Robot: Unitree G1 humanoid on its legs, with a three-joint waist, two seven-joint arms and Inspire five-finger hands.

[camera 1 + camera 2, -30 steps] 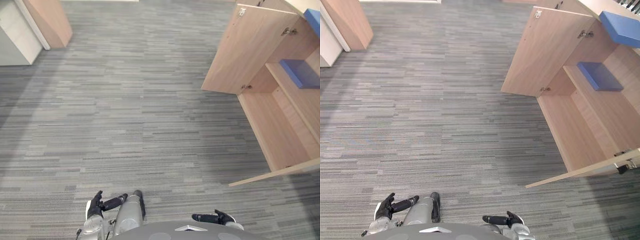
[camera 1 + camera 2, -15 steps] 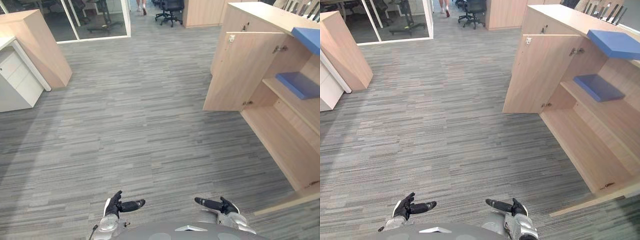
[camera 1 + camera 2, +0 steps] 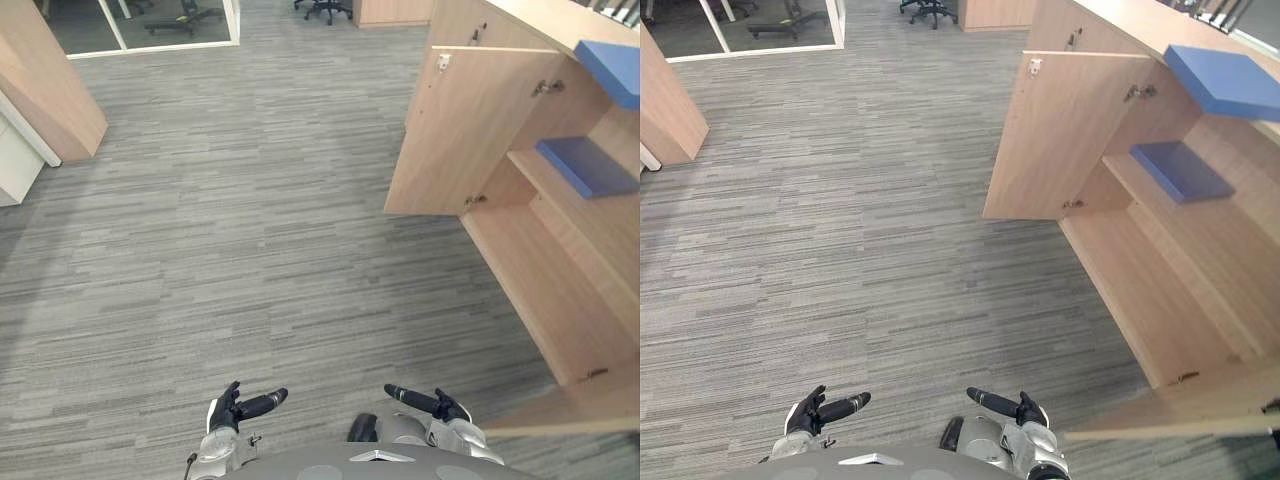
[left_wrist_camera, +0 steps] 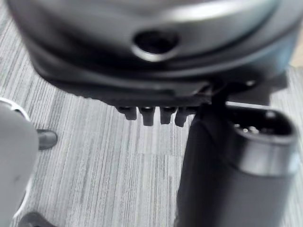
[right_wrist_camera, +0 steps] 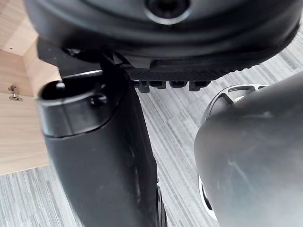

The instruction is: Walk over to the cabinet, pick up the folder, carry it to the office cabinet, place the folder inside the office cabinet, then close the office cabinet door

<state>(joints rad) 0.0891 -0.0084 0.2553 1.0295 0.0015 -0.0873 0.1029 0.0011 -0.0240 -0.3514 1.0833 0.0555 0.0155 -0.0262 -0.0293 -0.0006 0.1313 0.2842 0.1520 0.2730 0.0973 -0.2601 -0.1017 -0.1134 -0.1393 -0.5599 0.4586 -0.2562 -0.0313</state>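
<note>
The open office cabinet (image 3: 560, 260) of light wood stands at the right, its far door (image 3: 465, 130) swung out over the carpet. A blue folder (image 3: 587, 165) lies flat on its upper shelf. A second blue folder (image 3: 1225, 80) lies on the cabinet's top. The near door's edge (image 3: 560, 420) shows at the lower right. My left hand (image 3: 228, 410) and right hand (image 3: 440, 406) hang low before me, both open and holding nothing. In the wrist views the fingers (image 4: 151, 113) and the thumb (image 5: 104, 156) stand straight over the carpet.
Grey striped carpet (image 3: 250, 230) stretches ahead. A wooden unit (image 3: 45, 90) and a white drawer unit (image 3: 15, 160) stand at the far left. A glass partition (image 3: 140, 20) and an office chair (image 3: 325, 8) lie beyond.
The whole picture has shifted: the camera has tilted down and moved nearer the cabinet. Both hands stay low, open and holding nothing.
</note>
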